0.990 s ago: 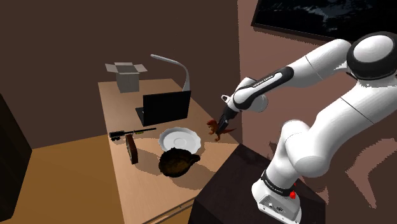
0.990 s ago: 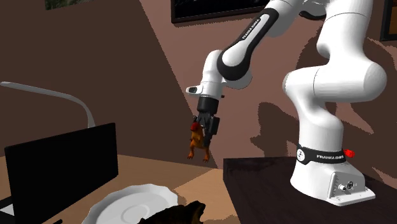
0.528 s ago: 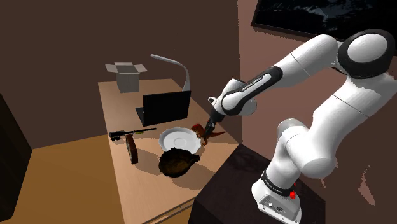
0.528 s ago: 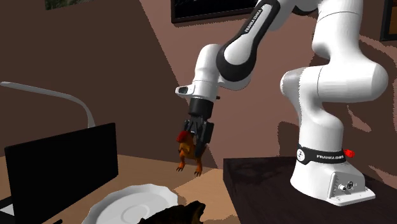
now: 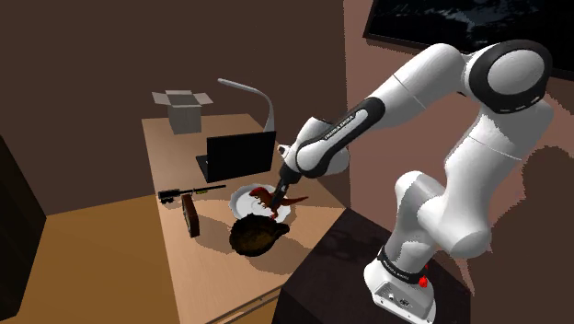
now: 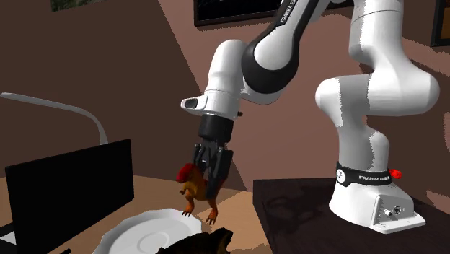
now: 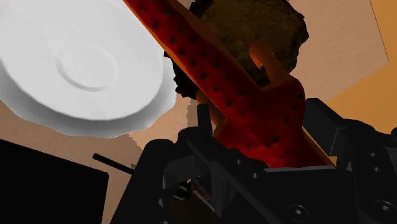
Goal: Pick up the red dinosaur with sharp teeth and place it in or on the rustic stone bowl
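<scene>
Wooden desk w/ brown walls behind; nearest is the dark stand at its corner. Next, a dark rough-rimmed bowl sits near the desk's front edge, touching a white plate just behind it. Claw is clamped on the red dinosaur, holding it in the air approx. over where plate meets bowl, feet hanging down, clear of both in the second exterior view. Farther back: open black laptop, then white bent lamp, then open cardboard box at the far corner.
</scene>
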